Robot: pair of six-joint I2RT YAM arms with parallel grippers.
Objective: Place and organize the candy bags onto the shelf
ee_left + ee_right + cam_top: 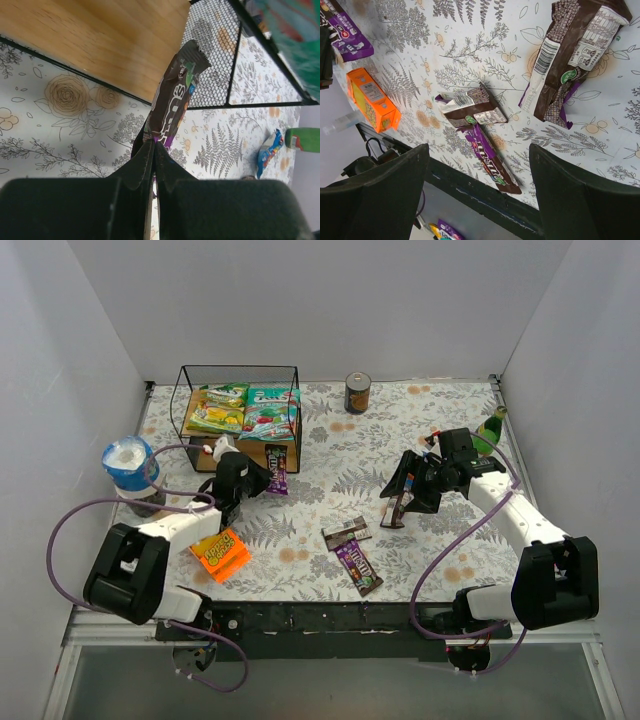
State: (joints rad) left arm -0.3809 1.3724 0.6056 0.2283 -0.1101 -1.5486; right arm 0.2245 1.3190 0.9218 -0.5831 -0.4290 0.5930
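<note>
Packet in purple (pixel 172 97) stands pinched by its lower end in your left jaws, which are clamped tight on it, just beside the shelf (pixel 100 40) at its lower board. Your right jaws are spread wide above the table (pixel 485 45), where a brown packet (pixel 575 60) lies flat.
</note>
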